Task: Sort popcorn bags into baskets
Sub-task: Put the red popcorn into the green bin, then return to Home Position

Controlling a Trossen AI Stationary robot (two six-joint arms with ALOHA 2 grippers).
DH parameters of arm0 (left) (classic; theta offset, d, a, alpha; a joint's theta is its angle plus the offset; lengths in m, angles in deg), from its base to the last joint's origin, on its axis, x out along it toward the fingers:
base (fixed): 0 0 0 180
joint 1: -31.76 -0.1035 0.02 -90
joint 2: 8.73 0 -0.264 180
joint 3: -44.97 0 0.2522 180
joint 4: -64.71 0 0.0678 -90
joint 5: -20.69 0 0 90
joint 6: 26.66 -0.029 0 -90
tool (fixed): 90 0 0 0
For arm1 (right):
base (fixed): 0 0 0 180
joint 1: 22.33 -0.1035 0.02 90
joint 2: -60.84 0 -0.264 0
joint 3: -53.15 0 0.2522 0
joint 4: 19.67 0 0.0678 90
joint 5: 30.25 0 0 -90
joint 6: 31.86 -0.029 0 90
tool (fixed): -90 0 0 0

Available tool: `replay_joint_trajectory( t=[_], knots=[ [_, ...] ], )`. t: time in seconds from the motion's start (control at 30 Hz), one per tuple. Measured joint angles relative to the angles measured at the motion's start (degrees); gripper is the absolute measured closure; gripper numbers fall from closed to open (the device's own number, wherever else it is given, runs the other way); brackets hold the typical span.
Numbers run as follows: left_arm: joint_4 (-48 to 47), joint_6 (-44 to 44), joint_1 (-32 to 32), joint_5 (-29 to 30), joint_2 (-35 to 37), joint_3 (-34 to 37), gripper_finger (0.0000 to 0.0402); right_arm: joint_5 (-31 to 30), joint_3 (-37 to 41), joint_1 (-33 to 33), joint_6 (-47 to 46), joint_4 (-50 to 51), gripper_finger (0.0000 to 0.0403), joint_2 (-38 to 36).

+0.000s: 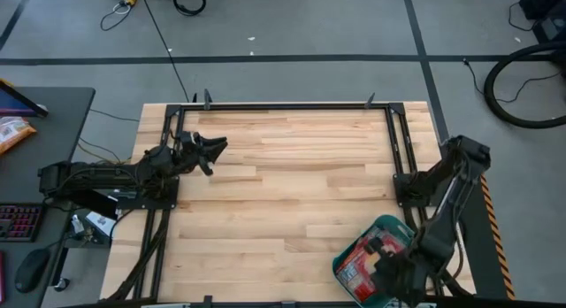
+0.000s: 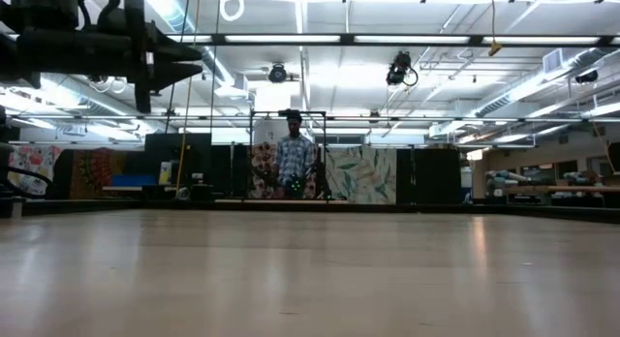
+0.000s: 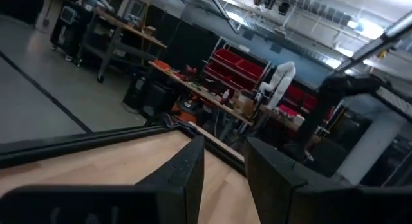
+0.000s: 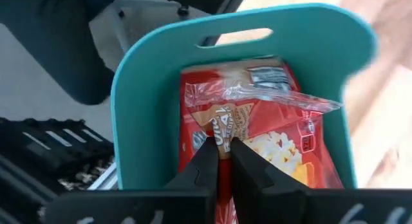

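The wooden worktop point(image 1: 292, 193) is the largest thing, a pale plank surface framed by dark rails.

At its near right corner sits the teal basket point(image 1: 395, 227), turned at a slant to the worktop's edges, with part of it hidden under the right arm. The right wrist view looks down into the same basket point(image 4: 141, 102) and shows a handle slot cut in its far wall.

Inside the basket lie the red popcorn bags point(image 1: 361, 262), crinkled and overlapping; how many there are cannot be told. In the right wrist view the top popcorn bag point(image 4: 270, 114) shows its clear sealed end and a yellow-white popcorn picture.

The right gripper point(image 1: 389, 255) hangs over the basket of bags. In its own wrist view the right gripper point(image 4: 219, 161) has its two dark fingers drawn nearly together with only a thin slit between them, the tips right at the top bag's surface; whether the tips touch the bag or have any of it pinched between them cannot be told.

The left gripper point(image 1: 210, 150) rests raised near the worktop's far left corner, pointing toward the middle. In the left wrist view the left gripper point(image 3: 225, 161) has its jaws apart, with bare wood showing between them and nothing held.

In the low view, a person point(image 2: 294, 163) in a plaid shirt stands far behind the worktop.
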Motion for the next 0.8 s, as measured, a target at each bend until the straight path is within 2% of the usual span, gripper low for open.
replay_joint_trajectory(
  t=[0.13, 0.23, 0.3, 0.43, 0.5, 0.63, 0.8],
  knots=[
    [0.01, 2.69, 0.01, 0.42, 0.0, 0.0, 0.0285, 0.52, 0.0, -0.97, 0.11, -0.32, 0.0373, 4.19],
    [0.01, 5.52, 0.01, 0.42, 0.0, 0.0, 0.0285, 1.62, 0.0, -1.25, -6.25, -0.38, 0.036, 6.84],
    [0.0, 7.14, 0.02, 0.42, 0.0, 0.0, 0.0285, 3.42, 0.0, -1.26, -11.37, -0.42, 0.0343, 8.04],
    [-0.03, 8.22, 0.01, 0.42, 0.0, 0.0, 0.0285, 9.68, 0.0, -1.47, -16.64, -0.4, 0.0298, 8.44],
    [-0.19, 8.25, 0.04, 0.42, 0.0, 0.0, 0.0285, 10.92, 0.0, -1.83, -18.51, -0.24, 0.0274, 7.59],
    [-1.32, 8.25, 0.04, 0.42, 0.0, 0.0, 0.0285, 8.22, 0.0, -2.51, -20.12, -0.15, 0.0233, 4.14],
    [-2.01, 8.09, 0.05, 0.42, -0.02, 0.0, 0.0285, -1.76, 0.0, -3.97, -19.92, 0.33, 0.0205, -1.67]
  ],
)
